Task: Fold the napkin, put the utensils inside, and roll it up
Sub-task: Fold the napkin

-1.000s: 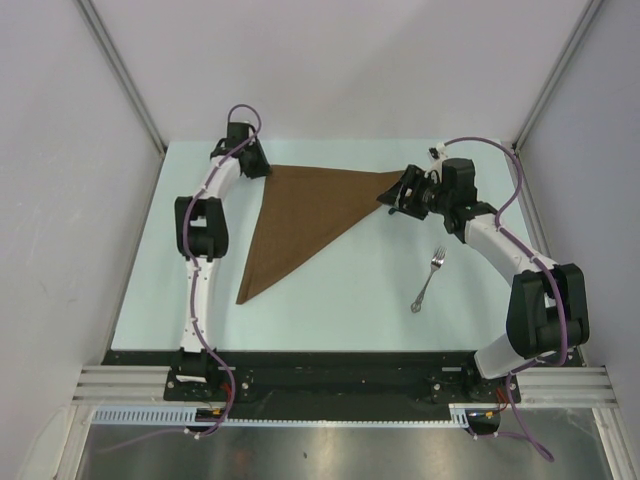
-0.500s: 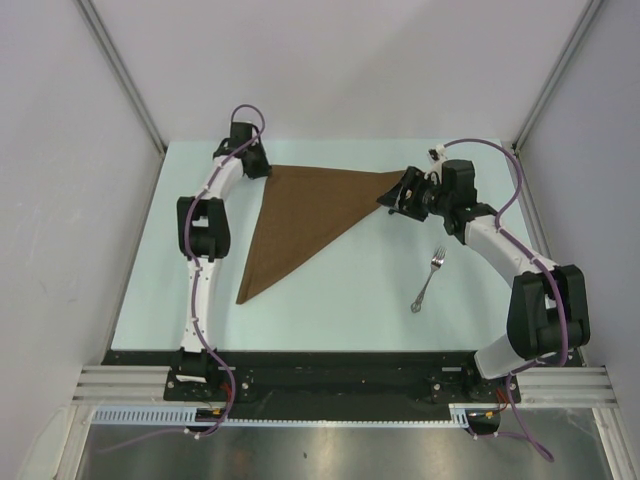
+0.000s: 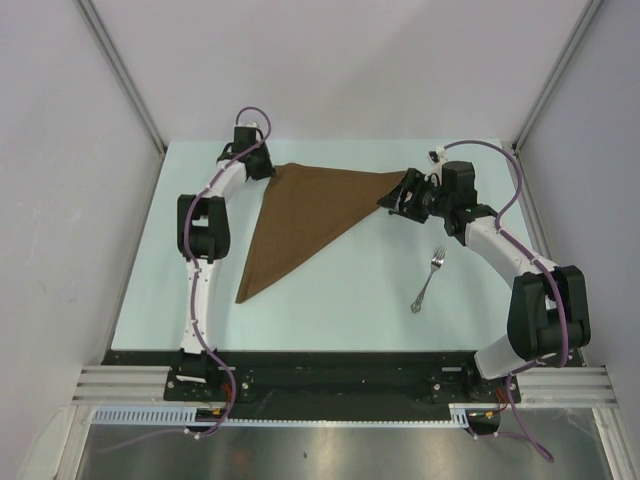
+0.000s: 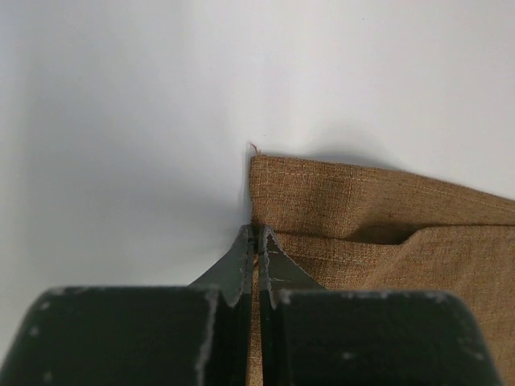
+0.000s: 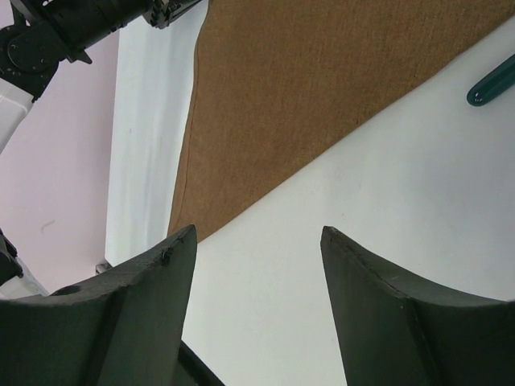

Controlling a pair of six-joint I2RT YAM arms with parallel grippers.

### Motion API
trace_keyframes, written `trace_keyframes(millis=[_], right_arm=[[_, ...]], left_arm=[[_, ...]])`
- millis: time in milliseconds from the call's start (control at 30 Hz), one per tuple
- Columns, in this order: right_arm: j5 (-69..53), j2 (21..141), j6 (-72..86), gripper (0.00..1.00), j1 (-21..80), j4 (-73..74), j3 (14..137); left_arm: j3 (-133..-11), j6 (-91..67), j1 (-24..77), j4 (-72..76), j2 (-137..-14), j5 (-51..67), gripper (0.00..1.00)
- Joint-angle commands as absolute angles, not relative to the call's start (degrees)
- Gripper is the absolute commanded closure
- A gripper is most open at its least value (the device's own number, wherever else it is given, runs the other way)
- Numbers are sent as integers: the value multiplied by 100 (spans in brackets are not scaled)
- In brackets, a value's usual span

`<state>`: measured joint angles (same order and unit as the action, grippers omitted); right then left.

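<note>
Brown napkin, folded into a triangle on the counter, long point toward the arms. The left gripper is pinched together on its far left corner, apparently catching cloth. The right gripper, fingers apart, hovers at its right corner. The fork lies right of the napkin.

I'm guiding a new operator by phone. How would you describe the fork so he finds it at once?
Look at the pale table, on its right half, to the right of the brown napkin. The fork lies alone on bare tabletop, clear of the cloth. It is the only slim silver thing there.
</note>
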<state>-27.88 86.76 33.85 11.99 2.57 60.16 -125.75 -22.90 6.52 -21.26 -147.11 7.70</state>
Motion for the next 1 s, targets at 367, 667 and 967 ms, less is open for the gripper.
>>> trace_keyframes(millis=[367, 667, 967], right_arm=[[-2804, 8569, 3287, 32, 1169, 220, 6091], [-2856, 8684, 3287, 32, 1178, 185, 6135], [-2865, 8719, 3261, 31, 1178, 246, 6205]], left_arm=[[-12314, -2364, 712, -1617, -14054, 18, 100], [-12392, -2154, 773, -1424, -13992, 105, 100], [-12990, -2136, 773, -1626, -14431, 316, 100]])
